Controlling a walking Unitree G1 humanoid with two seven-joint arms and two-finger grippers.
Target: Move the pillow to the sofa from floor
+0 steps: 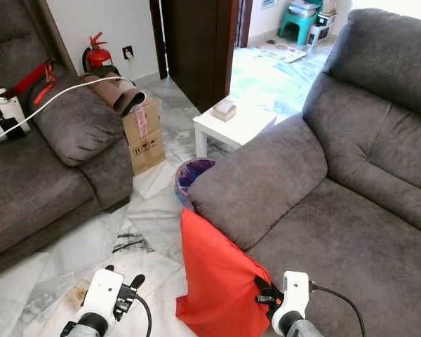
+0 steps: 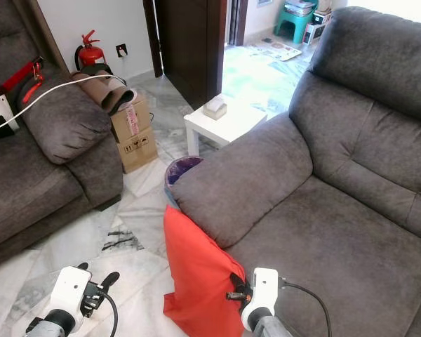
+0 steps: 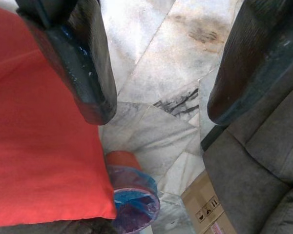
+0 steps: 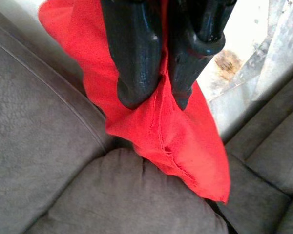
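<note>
1. Nearest the camera, the right gripper is clamped on the edge of the red pillow, both black fingers pinching the fabric between them.
2. Left gripper hangs low over the marble floor beside the pillow, its fingers spread apart and holding nothing.
3. Pillow stands upright, its lower edge down at the floor, its side leaning against the front of the grey sofa just below the armrest. It is not yet on the seat.
4. Just behind the pillow, a small bin with a purple liner sits on the floor, close against the armrest.
5. Beyond the bin stands a white side table carrying a small box.
6. On the robot's left, a second grey sofa bears a white cable across its armrest and a red strap.
7. Cardboard boxes are stacked beside that sofa, with rolled brown material on top.
8. Farthest back, a red fire extinguisher stands by the wall next to a dark wooden door.
</note>
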